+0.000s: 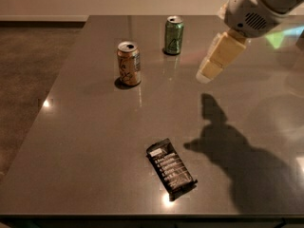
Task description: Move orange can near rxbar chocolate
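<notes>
The orange can (128,63) stands upright on the dark grey table (85,127), left of centre toward the back. The rxbar chocolate (171,168), a flat black bar with pale text, lies near the table's front edge, well apart from the can. My gripper (207,73) hangs in the air at the upper right, tan fingers pointing down-left, to the right of the orange can and above the table. It holds nothing that I can see.
A green can (174,35) stands upright at the back, behind and right of the orange can. The arm's shadow (237,151) falls on the table's right half. The floor (28,70) lies past the table's left edge.
</notes>
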Controlling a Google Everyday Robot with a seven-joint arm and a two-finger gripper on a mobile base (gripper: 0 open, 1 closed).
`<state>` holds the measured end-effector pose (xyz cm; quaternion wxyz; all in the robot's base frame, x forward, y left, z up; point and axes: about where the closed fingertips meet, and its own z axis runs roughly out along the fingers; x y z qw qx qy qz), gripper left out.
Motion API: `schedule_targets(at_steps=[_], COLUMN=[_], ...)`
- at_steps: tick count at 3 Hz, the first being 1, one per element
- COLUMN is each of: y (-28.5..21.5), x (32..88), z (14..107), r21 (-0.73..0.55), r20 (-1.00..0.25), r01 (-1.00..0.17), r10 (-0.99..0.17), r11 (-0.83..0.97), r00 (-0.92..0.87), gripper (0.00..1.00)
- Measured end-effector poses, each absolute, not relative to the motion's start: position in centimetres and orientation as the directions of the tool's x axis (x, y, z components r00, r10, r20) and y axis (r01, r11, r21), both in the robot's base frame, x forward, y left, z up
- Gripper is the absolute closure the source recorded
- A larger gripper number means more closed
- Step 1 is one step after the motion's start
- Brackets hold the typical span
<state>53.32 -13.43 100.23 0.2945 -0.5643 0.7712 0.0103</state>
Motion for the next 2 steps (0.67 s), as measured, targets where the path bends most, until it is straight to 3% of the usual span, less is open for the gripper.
schedule_targets(at_steps=[2], y=[-7.4], x=[59.2], z=[98.7], r21=[-0.288], r20=[-0.544], r01=[-0.861], r10=[-0.811], r11=[0.419], r00=[-0.213], gripper=[0.00])
